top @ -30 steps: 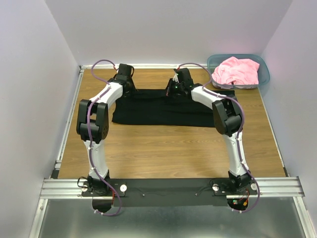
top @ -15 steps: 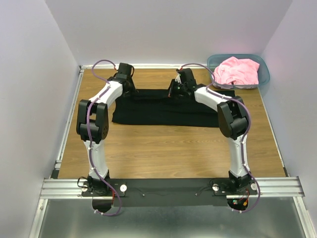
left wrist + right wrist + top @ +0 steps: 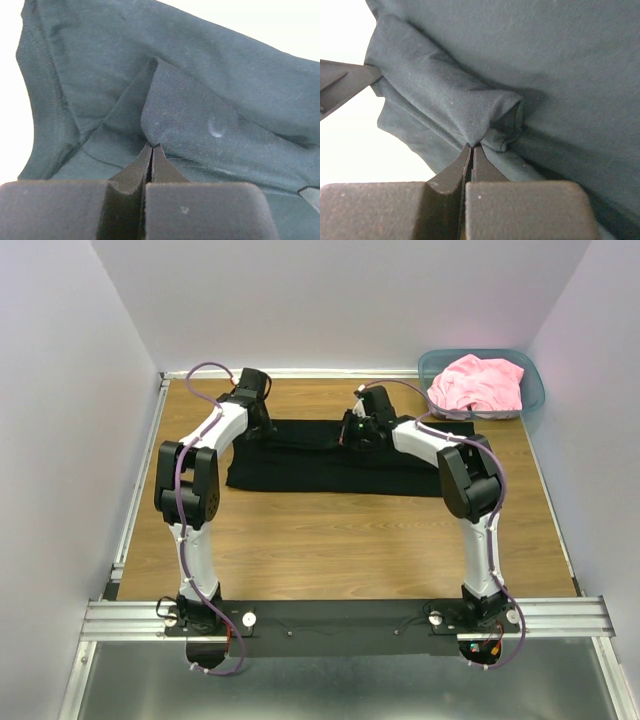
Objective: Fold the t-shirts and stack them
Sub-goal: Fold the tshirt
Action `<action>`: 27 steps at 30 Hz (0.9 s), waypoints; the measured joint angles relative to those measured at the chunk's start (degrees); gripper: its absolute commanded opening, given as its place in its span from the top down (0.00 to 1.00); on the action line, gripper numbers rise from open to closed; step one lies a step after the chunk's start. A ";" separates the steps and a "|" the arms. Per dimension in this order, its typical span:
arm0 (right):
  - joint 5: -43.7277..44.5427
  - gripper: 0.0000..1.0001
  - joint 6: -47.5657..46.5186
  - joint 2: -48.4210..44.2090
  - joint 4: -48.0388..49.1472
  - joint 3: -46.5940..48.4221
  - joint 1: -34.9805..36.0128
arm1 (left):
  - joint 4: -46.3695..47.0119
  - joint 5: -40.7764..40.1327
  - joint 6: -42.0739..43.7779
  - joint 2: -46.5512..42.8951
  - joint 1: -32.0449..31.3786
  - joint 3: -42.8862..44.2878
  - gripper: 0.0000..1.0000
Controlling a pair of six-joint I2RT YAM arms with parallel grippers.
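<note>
The black t-shirt (image 3: 330,465) lies spread across the far middle of the table. My left gripper (image 3: 262,427) is at its far left edge, shut on a fold of the black cloth (image 3: 190,115). My right gripper (image 3: 352,432) is at the far edge near the middle, shut on a rolled fold of the same shirt (image 3: 450,105). Both pinched folds are lifted a little off the shirt. The pink t-shirt (image 3: 478,383) lies crumpled in the teal bin (image 3: 536,390) at the far right corner.
White walls close in the table on the left, back and right. A metal rail (image 3: 130,520) runs along the table's left edge. The arm bases stand on the black bar (image 3: 340,625) at the near edge.
My right gripper has moved a little toward me at the shirt's far edge, dragging the pinched cloth. My left gripper has barely moved.
</note>
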 measured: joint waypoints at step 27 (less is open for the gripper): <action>-2.47 0.46 0.15 -0.22 -2.99 -1.81 0.52 | -2.69 -6.69 3.89 3.41 0.79 2.95 0.42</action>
